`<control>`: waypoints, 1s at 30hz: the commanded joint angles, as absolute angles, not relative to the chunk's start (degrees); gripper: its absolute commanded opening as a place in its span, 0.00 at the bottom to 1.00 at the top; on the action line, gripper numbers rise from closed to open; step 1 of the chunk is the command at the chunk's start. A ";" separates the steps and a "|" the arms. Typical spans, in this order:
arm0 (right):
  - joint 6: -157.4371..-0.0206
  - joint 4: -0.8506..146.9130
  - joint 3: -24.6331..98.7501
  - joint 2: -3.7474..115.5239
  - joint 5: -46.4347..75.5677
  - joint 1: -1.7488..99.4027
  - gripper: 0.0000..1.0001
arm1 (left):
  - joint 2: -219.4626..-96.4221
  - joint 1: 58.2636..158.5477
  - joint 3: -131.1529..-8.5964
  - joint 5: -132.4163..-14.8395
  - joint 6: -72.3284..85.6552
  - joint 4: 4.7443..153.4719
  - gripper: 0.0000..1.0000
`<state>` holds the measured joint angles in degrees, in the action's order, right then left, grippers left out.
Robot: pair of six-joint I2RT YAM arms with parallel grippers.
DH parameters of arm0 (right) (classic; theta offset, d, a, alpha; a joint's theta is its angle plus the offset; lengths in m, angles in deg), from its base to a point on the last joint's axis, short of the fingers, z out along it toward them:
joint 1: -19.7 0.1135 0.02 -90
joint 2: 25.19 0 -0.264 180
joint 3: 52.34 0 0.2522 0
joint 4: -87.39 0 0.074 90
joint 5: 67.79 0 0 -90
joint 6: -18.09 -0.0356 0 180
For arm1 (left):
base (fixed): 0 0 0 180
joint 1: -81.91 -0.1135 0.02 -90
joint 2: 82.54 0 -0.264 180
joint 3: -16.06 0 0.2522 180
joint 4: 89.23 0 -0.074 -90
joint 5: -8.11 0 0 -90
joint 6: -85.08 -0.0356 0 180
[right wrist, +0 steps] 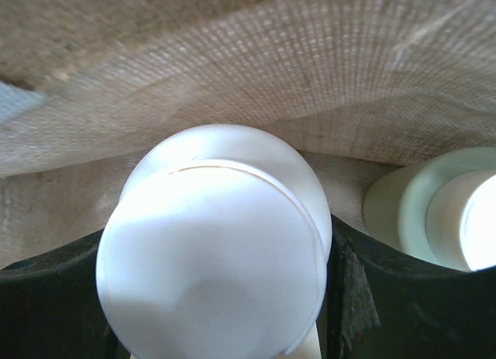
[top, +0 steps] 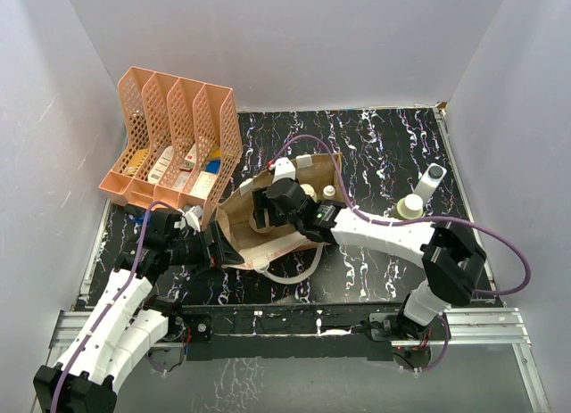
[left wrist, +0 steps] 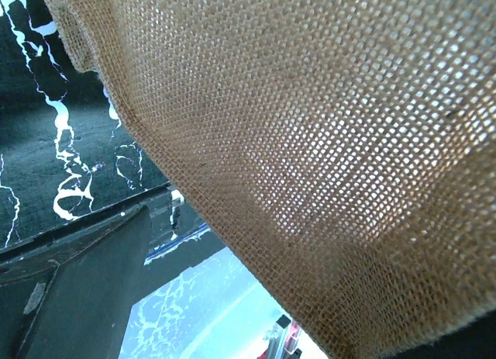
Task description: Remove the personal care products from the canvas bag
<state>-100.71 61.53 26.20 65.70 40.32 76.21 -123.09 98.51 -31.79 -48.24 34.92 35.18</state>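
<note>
Tabletop [top: 384, 145] of white-veined black, walled in white, bears your canvas bag [top: 259, 239] beside the orange rack [top: 174, 132], its reddish print [top: 278, 250] unreadable; within the bag your right gripper [top: 268, 208] clamps a white-capped bottle [right wrist: 209, 243], left gripper [top: 217, 246] splayed at its end.

table [top: 393, 154] was black marble-print | white walls [top: 294, 38] boxed three table sides | metal rail [top: 500, 319] lined table's near edge

White-capped bottles [right wrist: 213, 250] inside canvas bag [top: 241, 235]
</note>
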 commanded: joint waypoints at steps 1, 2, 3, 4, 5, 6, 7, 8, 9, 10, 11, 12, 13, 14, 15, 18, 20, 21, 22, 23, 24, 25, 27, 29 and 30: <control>-102.17 71.73 26.58 59.90 38.88 76.12 0.08 | -122.57 98.52 -32.71 -48.75 34.29 32.44 0.96; -102.57 71.74 26.55 58.93 38.25 76.13 0.08 | -122.53 98.51 -32.80 -48.83 34.30 32.44 0.96; -102.97 71.93 26.49 58.15 37.64 76.10 0.08 | -122.52 98.54 -32.82 -48.84 34.33 32.44 0.96; -103.33 72.06 26.51 57.21 37.02 76.12 0.08 | -122.53 98.52 -32.91 -48.84 34.29 32.44 0.96; -103.71 72.12 26.59 56.17 36.32 75.98 0.08 | -122.60 98.52 -32.99 -48.89 34.28 32.44 0.96; -104.10 72.12 26.68 55.14 35.63 75.83 0.08 | -122.61 98.52 -33.14 -48.97 34.21 32.40 0.96; -104.43 72.02 26.72 53.94 35.09 75.69 0.08 | -122.61 98.50 -33.27 -49.06 34.20 32.36 0.96; -104.65 71.87 26.91 52.86 34.68 75.60 0.08 | -122.61 98.51 -33.32 -49.10 34.07 32.36 0.96; -104.82 71.49 27.17 51.72 34.46 75.54 0.08 | -122.57 98.47 -33.38 -49.19 34.04 32.36 0.96; -104.87 70.68 27.65 50.69 34.49 75.49 0.08 | -122.65 98.47 -33.46 -49.28 34.02 32.36 0.96; -104.83 69.74 28.25 49.75 34.75 75.50 0.08 | -122.69 98.56 -33.46 -49.28 34.02 32.36 0.96; -104.68 68.55 28.83 48.75 35.22 75.41 0.08 | -122.68 98.53 -33.52 -49.36 33.95 32.31 0.96; -104.45 67.42 29.51 47.77 35.78 75.31 0.08 | -122.70 98.52 -33.56 -49.45 33.93 32.21 0.96; -104.13 66.28 30.06 46.63 36.27 75.28 0.08 | -122.70 98.51 -33.54 -49.57 33.93 32.25 0.96; -103.64 64.64 30.75 45.57 37.17 75.20 0.08 | -122.70 98.47 -33.58 -49.64 33.98 32.20 0.96; -101.64 59.87 33.03 42.33 40.13 75.16 0.08 | -122.70 98.51 -33.90 -50.11 33.78 32.01 0.96; -100.31 55.91 34.98 40.10 43.14 75.12 0.08 | -122.70 98.50 -34.00 -50.46 33.81 32.04 0.96; -99.73 53.92 35.78 38.90 44.84 75.08 0.08 | -122.77 98.48 -33.95 -50.51 33.84 32.20 0.96; -99.19 52.12 36.46 37.55 46.46 75.10 0.08 | -122.79 98.51 -34.05 -50.58 33.91 32.32 0.96; -98.65 50.26 36.89 36.29 48.11 75.09 0.08 | -122.91 98.57 -34.12 -50.52 33.97 32.42 0.96; -98.23 48.50 37.13 34.85 49.64 75.15 0.08 | -122.96 98.52 -34.25 -50.56 33.95 32.44 0.96; -97.93 46.66 37.40 33.14 51.26 75.14 0.08 | -123.07 98.56 -34.34 -50.64 33.86 32.51 0.96; -97.64 42.68 38.12 30.88 53.87 75.15 0.08 | -123.27 98.50 -34.69 -50.86 33.77 32.61 0.96; -97.74 38.26 39.07 28.76 56.36 75.09 0.08 | -123.44 98.51 -34.70 -50.87 33.76 32.60 0.96; -97.97 36.07 39.54 27.75 57.60 75.15 0.08 | -123.55 98.51 -34.72 -50.82 33.76 32.65 0.96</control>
